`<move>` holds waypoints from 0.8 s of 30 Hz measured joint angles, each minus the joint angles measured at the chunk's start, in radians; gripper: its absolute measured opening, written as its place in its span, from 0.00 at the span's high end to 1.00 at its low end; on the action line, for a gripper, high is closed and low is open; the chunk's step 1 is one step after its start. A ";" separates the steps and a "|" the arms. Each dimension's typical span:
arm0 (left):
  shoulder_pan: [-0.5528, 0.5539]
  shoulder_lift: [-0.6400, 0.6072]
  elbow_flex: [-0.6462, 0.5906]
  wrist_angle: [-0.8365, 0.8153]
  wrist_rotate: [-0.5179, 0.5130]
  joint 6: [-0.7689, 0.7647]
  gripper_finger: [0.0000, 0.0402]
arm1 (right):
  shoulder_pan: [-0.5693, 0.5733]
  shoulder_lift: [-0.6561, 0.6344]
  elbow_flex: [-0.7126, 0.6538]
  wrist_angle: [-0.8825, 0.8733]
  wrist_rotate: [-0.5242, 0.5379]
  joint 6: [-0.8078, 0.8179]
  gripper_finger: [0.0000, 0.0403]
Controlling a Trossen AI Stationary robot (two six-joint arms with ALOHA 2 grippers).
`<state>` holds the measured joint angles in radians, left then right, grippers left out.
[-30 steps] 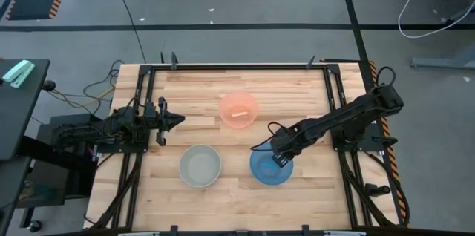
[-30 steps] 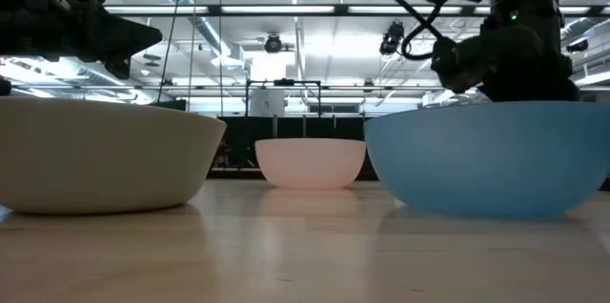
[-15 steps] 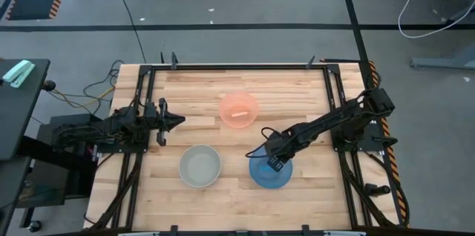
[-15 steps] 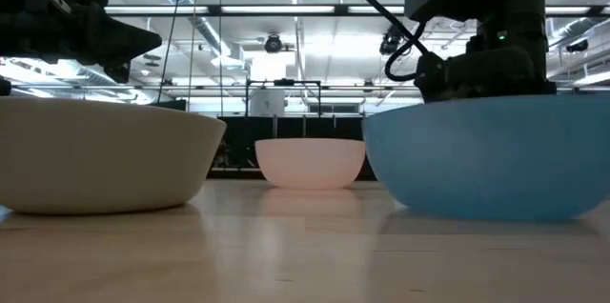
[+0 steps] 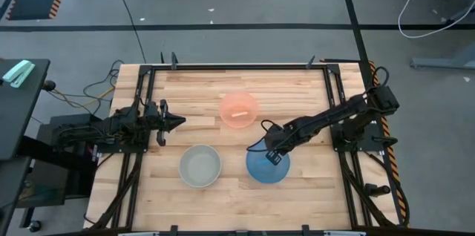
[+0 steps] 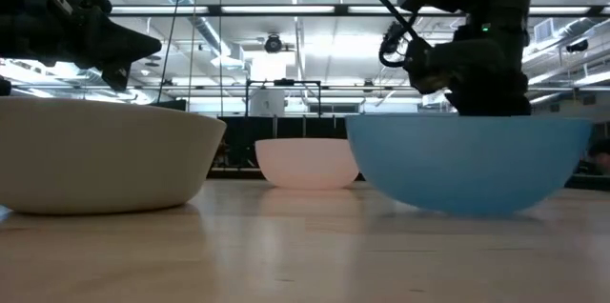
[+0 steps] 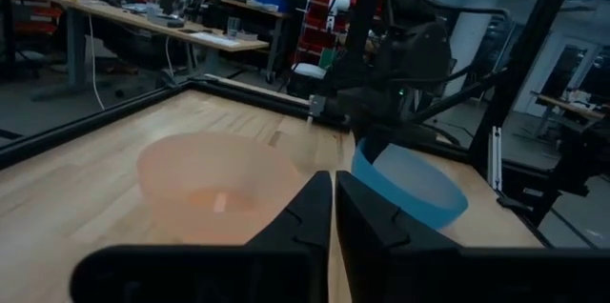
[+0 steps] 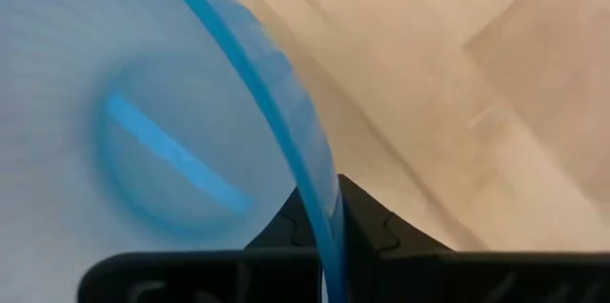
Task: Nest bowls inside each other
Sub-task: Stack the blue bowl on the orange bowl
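Note:
The blue bowl [image 5: 266,168] [image 6: 467,165] sits near the table's near edge, and my right gripper [image 5: 273,153] [image 8: 326,189] is shut on its far rim. To its left, the pale grey-white bowl [image 5: 200,165] [image 6: 95,155] rests on its base. The salmon-pink bowl [image 5: 238,109] [image 7: 214,179] stands on its base near the table's middle. My left gripper [image 5: 179,122] [image 7: 333,179] waits shut above the table's left side, pointing at the pink bowl. My right gripper pinches the blue bowl's rim [image 8: 307,171] on its far side, one finger [image 8: 286,229] inside the bowl and one finger [image 8: 374,225] outside. It comes slanting down from the table's right. In the left wrist view the bowl [image 7: 410,184] looks tilted; whether its base is off the table, I cannot tell.
A black metal frame [image 5: 237,66] runs around the wooden table top. Bare wood lies between the three bowls and along the far edge. In the low view my left arm [image 6: 76,27] hangs above the grey-white bowl. Workbenches and shelves fill the room behind.
My right gripper has come down onto the blue bowl's far rim and moved toward the table's left. The blue bowl has shifted a little to the left with it, closer to the grey-white bowl.

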<state>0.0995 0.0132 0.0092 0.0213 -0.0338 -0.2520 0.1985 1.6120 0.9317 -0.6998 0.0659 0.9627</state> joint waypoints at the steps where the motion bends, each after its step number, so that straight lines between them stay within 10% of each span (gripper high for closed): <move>1: 0.000 0.000 0.000 -0.002 0.000 0.000 0.93 | -0.008 0.001 0.009 -0.004 0.010 -0.010 0.97; 24: 0.000 0.000 0.000 -0.010 -0.003 0.002 0.92 | -0.361 0.002 0.424 -0.078 0.143 -0.332 0.97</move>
<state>0.0994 0.0132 0.0090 0.0109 -0.0364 -0.2504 -0.1627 1.6138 1.3560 -0.7780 0.2086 0.6309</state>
